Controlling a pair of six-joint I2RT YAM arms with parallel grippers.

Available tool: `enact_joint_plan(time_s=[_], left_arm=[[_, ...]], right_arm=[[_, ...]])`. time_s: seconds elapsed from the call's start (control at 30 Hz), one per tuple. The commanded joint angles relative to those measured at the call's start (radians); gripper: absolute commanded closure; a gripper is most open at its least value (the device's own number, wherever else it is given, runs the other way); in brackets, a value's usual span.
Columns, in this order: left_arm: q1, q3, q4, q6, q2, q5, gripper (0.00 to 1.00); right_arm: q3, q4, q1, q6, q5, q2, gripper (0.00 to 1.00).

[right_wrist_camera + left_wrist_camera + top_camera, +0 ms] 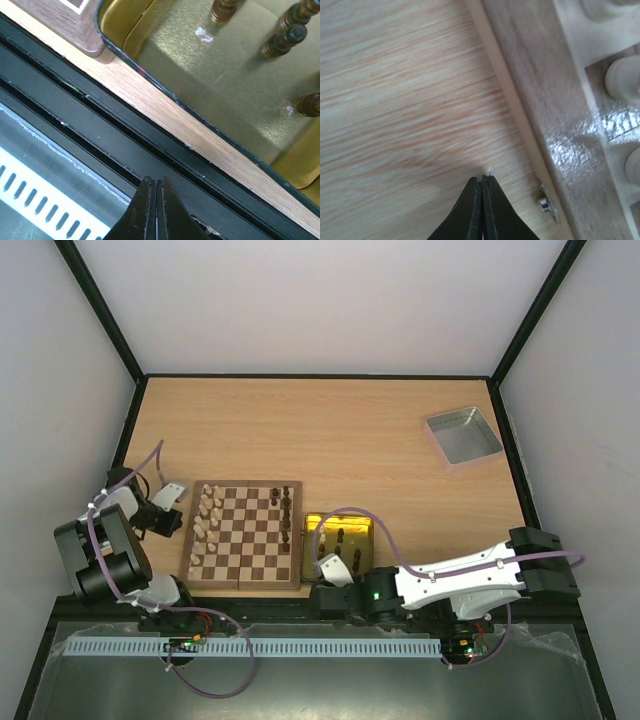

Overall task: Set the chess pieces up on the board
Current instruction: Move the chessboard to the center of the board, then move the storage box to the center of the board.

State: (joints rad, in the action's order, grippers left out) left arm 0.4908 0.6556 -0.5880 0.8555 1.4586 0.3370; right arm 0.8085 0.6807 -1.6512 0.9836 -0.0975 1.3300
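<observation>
right gripper (156, 181) fingers together, empty; dark chess pieces (285, 40) upright in gold tin (225, 100) at its 1 o'clock; board (250, 540) at tin's 9 o'clock; left gripper (483, 177) farther, off board's 9 o'clock edge, fingers together too

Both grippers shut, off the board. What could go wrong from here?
1. Dark pieces stand close together in the gold tin; the right gripper reaching one may topple neighbours.
2. Cream pieces crowd the board edge beside the left gripper; a sideways move could knock them.
</observation>
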Motion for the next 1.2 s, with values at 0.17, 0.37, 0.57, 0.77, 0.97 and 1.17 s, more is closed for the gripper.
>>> enact_joint_plan(time_s=[0.17,0.37,0.57,0.77,0.97,1.17], left_arm=[[-0.100,-0.061,-0.054,-0.039,0.076,-0.041,0.98],[-0.147,-0.061,-0.077,-0.051,0.072,-0.036,0.98],[-0.167,-0.052,-0.086,-0.062,0.092,-0.020,0.98],[-0.215,-0.039,-0.111,-0.071,0.099,-0.001,0.98],[-0.244,-0.017,-0.150,-0.064,0.111,0.000,0.98],[-0.255,-0.012,-0.176,-0.057,0.110,0.006,0.98]], right_arm=[[-0.070,-0.028,0.012,0.056,-0.054,-0.059,0.98],[-0.123,-0.059,0.061,0.066,-0.055,-0.083,0.98],[-0.148,-0.086,0.082,0.052,-0.044,-0.089,0.98],[-0.150,-0.092,0.090,0.033,-0.033,-0.060,0.98],[-0.169,-0.105,0.096,0.031,-0.016,-0.080,0.98],[-0.194,-0.105,0.102,0.030,-0.009,-0.092,0.98]])
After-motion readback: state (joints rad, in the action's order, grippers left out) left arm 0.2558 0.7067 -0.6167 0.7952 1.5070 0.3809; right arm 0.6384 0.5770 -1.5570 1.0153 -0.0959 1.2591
